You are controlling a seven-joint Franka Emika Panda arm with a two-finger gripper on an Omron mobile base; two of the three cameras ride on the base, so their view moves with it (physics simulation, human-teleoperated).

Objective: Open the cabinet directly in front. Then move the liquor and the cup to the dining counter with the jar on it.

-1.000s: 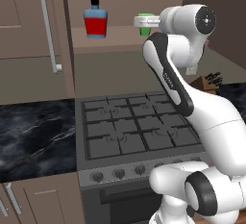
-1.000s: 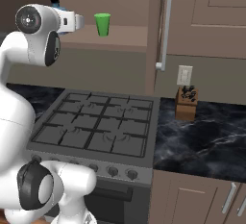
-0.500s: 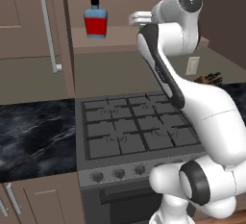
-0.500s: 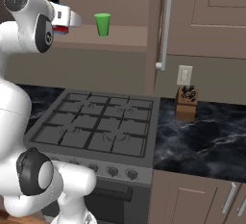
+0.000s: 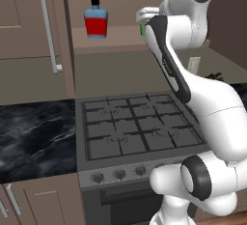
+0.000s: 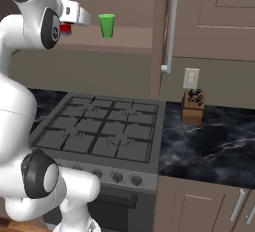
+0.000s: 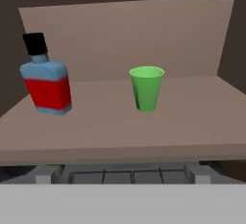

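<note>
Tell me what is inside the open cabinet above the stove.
On the cabinet shelf stand the liquor and the cup, apart, both upright. In the left base view the arm covers most of the cup.

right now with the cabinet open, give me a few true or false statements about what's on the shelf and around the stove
1. The liquor and the cup stand upright and apart on the cabinet shelf. True.
2. The cup lies on its side. False: it stands upright, mouth up.
3. The gripper is shut on the liquor. False: it is open and holds nothing.
4. A knife block stands on the black marble worktop beside the stove. True.
5. A pot sits on the stove. False: its grates are bare.
</note>
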